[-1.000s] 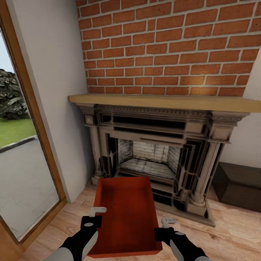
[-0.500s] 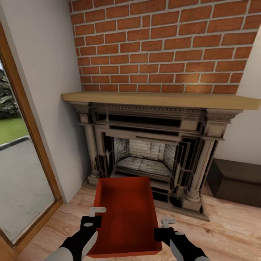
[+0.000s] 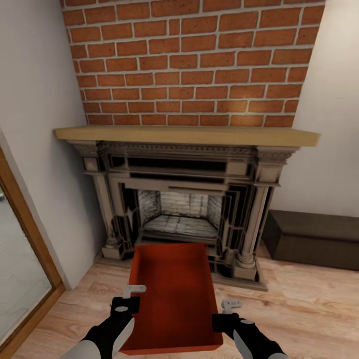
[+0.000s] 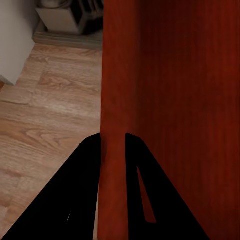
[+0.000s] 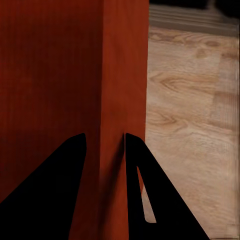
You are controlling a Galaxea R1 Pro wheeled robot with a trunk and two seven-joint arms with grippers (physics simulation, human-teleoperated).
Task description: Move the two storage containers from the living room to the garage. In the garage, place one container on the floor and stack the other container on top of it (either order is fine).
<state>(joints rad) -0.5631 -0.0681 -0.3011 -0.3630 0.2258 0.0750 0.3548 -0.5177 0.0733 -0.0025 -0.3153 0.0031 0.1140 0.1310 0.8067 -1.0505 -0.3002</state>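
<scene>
I hold one orange-red storage container level in front of me, above the living room's light wood-plank floor. My left gripper is shut on the container's left wall, one finger on each side of it. On the opposite side, my right gripper is shut on the right wall in the same way. The second container is out of view.
A dark ornate fireplace with a wooden mantel and red brick chimney stands straight ahead. A dark low box sits at its right. A wood-framed glass door is at the left.
The whole view has swung to the right: the fireplace and the glass door have slid left in the picture. The container and both grippers keep the same place in the view.
</scene>
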